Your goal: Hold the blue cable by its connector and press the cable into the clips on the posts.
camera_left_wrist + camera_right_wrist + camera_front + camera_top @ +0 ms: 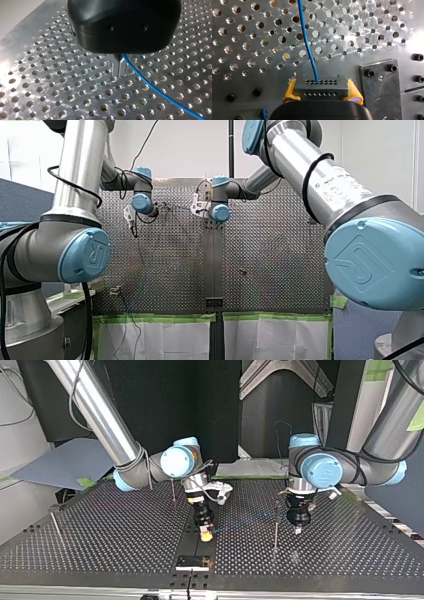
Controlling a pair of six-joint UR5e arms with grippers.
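Running from the connector (321, 86) pinched between my right gripper's (322, 93) yellow pads, the cable (308, 45) stretches low over the tabletop (249, 37), near a post (275, 527), to my left gripper (120, 72), whose metal fingers are pressed together on it.

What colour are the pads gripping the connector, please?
Yellow; the pads show best in the right wrist view.

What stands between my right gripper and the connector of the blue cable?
Nothing visible does. The connector sits between the yellow pads of my right gripper, and the blue cable leaves it over the perforated table.
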